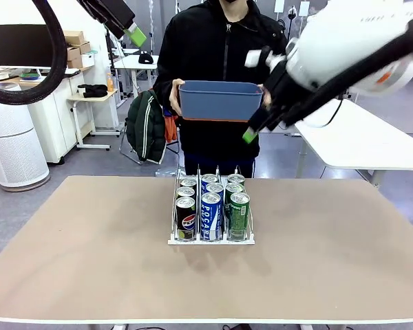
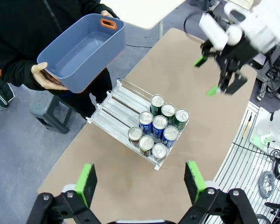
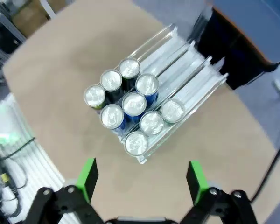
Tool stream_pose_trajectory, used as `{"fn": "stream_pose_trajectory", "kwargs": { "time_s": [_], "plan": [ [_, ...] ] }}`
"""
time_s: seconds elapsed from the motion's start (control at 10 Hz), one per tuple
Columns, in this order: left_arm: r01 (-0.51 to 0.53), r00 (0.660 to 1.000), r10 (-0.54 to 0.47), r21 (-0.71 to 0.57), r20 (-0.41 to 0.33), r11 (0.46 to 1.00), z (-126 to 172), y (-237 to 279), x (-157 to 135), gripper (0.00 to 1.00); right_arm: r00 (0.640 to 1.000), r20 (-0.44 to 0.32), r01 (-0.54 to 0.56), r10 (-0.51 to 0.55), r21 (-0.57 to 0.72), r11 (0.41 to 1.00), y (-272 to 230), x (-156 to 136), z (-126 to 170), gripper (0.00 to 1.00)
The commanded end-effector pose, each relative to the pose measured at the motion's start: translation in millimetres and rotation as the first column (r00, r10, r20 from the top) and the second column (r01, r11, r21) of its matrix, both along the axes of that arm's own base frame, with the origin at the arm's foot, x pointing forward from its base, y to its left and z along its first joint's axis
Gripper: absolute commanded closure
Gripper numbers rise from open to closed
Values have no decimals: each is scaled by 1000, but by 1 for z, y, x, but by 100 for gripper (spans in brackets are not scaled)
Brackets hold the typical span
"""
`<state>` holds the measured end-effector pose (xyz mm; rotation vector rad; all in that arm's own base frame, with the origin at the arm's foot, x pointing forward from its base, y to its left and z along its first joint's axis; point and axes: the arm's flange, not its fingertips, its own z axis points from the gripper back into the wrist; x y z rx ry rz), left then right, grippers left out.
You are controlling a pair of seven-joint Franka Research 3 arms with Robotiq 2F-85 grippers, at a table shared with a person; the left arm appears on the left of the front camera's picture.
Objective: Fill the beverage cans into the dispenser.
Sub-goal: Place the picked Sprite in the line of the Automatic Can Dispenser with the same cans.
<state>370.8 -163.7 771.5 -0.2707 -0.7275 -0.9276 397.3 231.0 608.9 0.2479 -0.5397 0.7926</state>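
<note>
Nine beverage cans stand in one dispenser: three black, three blue-and-white, three green; one blue bin.

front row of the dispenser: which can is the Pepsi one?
The black Pepsi can, front of the robot's-left lane in the dispenser. The blue-and-white can stands in the middle lane, the green can in the right lane.

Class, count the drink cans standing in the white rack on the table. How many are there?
9 cans, all in the dispenser: three per lane, packed at the end nearest the robot. The lanes' far halves are bare, so none seem hidden.
</note>
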Motion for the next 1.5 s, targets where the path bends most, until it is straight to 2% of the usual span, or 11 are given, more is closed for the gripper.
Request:
{"fn": "stream_pose_trajectory", "kwargs": {
  "time_s": [0.0,0.3,0.5,0.7,0.9,1.1,1.2,1.4],
  "plan": [
    [-4,1000,4,-3,1,1000,-1,1,0,0,999,-14,-44,44,50,998,-16,9,44,0],
    [-4,1000,4,-3,1,1000,-1,1,0,0,995,-35,-96,98,58,994,-32,15,121,0],
    [-4,1000,4,-3,1,1000,-1,1,0,0,999,21,-40,39,69,997,-39,14,154,0],
    [-4,1000,4,-3,1,1000,-1,1,0,0,997,72,-13,7,78,997,-43,0,181,0],
    [-4,1000,4,-3,1,1000,-1,1,0,0,993,114,15,-24,82,997,-46,-11,189,0],
    [-4,1000,4,-3,1,1000,-1,1,0,0,992,113,42,-51,75,996,-49,-12,185,0],
    [-4,1000,4,-3,1,1000,-1,1,0,0,994,108,-13,4,82,997,-50,-9,197,0],
    [-4,1000,4,-3,1,1000,-1,1,0,0,994,108,-13,4,82,997,-50,-9,197,0]
  ]
}}
